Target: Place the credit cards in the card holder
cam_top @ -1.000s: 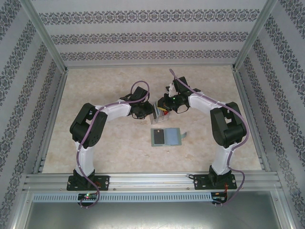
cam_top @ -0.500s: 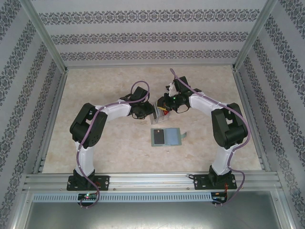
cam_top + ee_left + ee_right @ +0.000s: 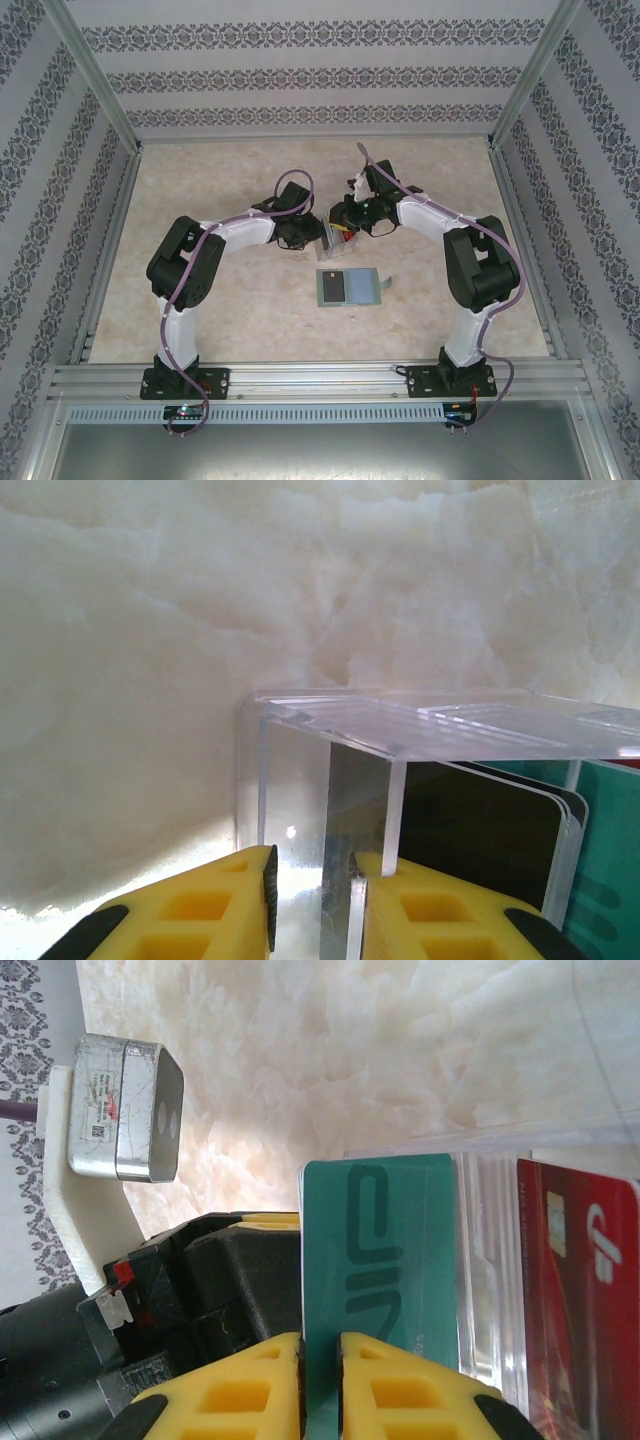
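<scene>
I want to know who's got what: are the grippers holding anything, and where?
The right gripper is part open at one end of the teal card, not yet pinching it; the left gripper clamps a wall of the clear box.

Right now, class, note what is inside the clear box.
A dark card, a teal card between the right gripper's open fingers, and a red card stand inside the clear box. Anything behind them is covered.

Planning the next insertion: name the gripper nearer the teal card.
Right. The right gripper is at the teal card itself, not yet closed on it; the left gripper clamps a wall of the clear box, apart from the card.
</scene>
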Tool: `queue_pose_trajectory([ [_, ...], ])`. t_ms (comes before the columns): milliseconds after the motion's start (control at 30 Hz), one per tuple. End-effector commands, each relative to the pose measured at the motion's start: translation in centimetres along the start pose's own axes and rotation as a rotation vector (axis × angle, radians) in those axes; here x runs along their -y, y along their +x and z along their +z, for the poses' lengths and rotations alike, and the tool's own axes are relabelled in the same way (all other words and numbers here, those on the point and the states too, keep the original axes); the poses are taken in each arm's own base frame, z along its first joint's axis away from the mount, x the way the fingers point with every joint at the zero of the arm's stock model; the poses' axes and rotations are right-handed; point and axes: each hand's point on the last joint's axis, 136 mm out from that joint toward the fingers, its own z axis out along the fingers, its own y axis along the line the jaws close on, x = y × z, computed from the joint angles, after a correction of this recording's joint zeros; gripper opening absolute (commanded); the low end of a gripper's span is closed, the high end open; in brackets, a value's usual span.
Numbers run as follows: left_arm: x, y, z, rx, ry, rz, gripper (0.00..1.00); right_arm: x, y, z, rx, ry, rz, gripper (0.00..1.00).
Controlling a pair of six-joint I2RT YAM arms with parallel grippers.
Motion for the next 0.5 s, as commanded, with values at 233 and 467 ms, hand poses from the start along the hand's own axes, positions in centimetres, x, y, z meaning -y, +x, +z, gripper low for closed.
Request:
queue_pose_trajectory([
  [233, 2.53, 0.54, -0.42, -0.017, 0.062, 0.023, 0.28, -2.1, 0.45, -0.83, -0.006, -0.086, -0.024, 0.08],
  [467, 2.48, 0.56, -0.48, -0.015, 0.062, 0.022, 0.28, -2.2, 0.38, -1.02, -0.004, -0.088, -0.027, 0.1],
])
